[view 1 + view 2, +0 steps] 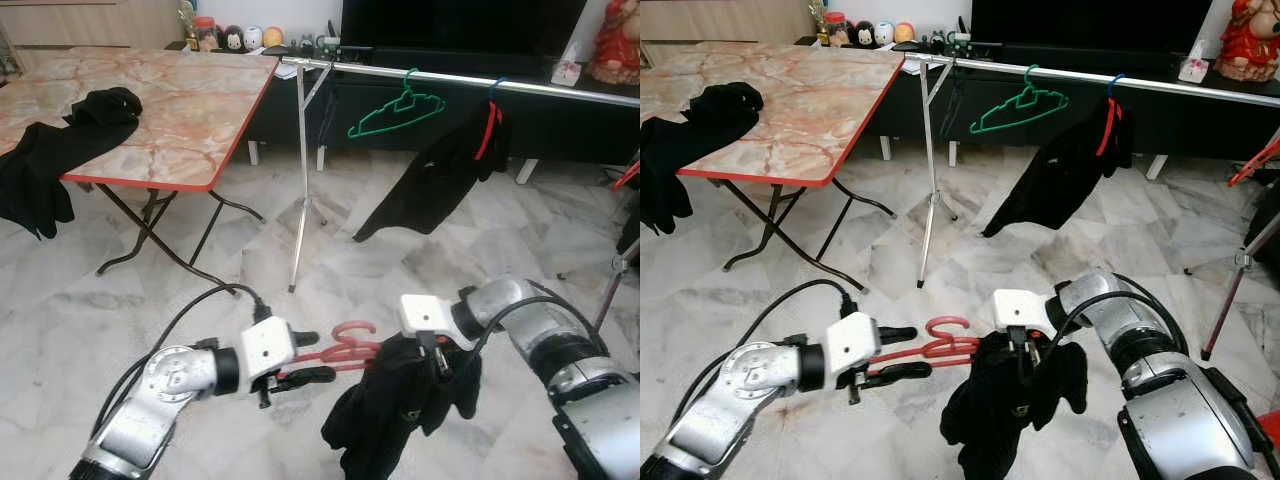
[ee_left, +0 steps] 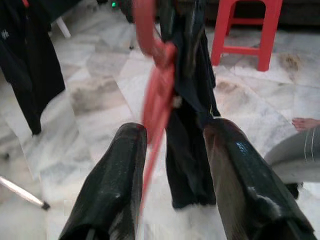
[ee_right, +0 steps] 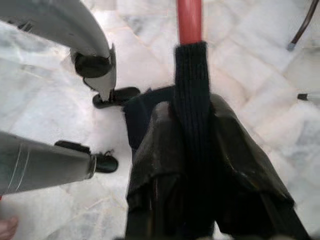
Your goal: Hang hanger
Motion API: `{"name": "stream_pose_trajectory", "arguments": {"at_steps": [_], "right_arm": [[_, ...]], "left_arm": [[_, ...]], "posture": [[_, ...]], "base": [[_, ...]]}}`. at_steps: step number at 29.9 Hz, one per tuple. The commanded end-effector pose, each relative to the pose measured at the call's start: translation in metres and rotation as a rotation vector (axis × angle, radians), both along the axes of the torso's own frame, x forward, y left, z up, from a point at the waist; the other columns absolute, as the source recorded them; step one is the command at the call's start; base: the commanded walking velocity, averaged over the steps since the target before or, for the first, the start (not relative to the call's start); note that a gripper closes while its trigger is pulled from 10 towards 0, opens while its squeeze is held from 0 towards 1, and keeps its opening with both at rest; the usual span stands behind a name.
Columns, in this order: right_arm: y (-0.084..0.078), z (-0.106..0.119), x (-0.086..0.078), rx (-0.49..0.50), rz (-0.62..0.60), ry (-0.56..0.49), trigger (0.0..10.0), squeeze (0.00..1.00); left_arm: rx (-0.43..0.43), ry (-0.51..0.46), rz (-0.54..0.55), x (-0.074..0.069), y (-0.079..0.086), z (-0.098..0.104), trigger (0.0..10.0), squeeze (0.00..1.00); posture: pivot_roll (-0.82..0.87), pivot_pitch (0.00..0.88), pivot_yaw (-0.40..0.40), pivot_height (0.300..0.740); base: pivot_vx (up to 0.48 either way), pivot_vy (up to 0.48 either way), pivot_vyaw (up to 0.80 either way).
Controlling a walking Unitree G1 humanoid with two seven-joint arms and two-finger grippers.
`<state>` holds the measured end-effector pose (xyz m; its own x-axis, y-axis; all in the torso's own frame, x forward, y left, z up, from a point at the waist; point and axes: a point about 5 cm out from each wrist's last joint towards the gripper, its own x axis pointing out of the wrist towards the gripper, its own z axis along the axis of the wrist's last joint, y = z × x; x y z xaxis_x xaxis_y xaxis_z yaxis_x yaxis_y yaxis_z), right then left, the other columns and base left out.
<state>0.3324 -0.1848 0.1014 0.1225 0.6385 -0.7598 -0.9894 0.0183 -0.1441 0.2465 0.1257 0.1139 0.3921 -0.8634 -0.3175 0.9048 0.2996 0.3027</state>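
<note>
A red hanger (image 1: 345, 347) carrying a black garment (image 1: 390, 410) is held low over the floor between my two arms. My right gripper (image 1: 438, 362) is shut on the garment's knit collar, pinching it against the hanger (image 3: 189, 20). My left gripper (image 1: 312, 357) is open, and the hanger's thin arm (image 2: 157, 100) runs between its two fingers, close to one finger (image 2: 122, 170). The hanger's hook points up and away from me. Farther ahead, the silver rail (image 1: 450, 78) of a clothes rack carries a green hanger (image 1: 400, 110) and another black garment (image 1: 440, 170).
A folding marble-top table (image 1: 190, 110) stands at the left with black clothes (image 1: 60, 140) draped on it. The rack's upright and tripod foot (image 1: 300, 200) stand straight ahead. A red stool (image 2: 245, 30) and a person's bare foot (image 2: 305, 122) are nearby.
</note>
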Motion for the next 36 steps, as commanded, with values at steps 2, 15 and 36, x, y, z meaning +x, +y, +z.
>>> {"name": "stream_pose_trajectory", "arguments": {"at_steps": [2, 15, 36], "right_arm": [[-0.004, 0.002, 0.003, -0.008, -0.038, -0.034, 0.0, 0.00], [-0.007, 0.029, 0.028, 0.062, -0.252, -0.306, 0.0, 0.00], [0.053, 0.093, 0.037, 0.286, -0.028, -0.457, 0.0, 0.00]], "left_arm": [[-0.010, -0.022, 0.037, 0.001, 0.010, 0.007, 10.0, 1.00], [-0.074, -0.068, 0.499, -0.006, 0.037, -0.024, 10.0, 1.00], [-0.150, -0.003, 0.819, 0.016, 0.033, -0.075, 10.0, 0.00]], "posture": [[-0.12, 0.000, -0.010, 0.732], [-0.13, 0.000, 0.001, 0.732], [-0.16, 0.000, 0.024, 0.732]], "base": [[0.000, 0.000, 0.00], [0.000, 0.000, 0.00], [0.000, 0.000, 0.00]]}}
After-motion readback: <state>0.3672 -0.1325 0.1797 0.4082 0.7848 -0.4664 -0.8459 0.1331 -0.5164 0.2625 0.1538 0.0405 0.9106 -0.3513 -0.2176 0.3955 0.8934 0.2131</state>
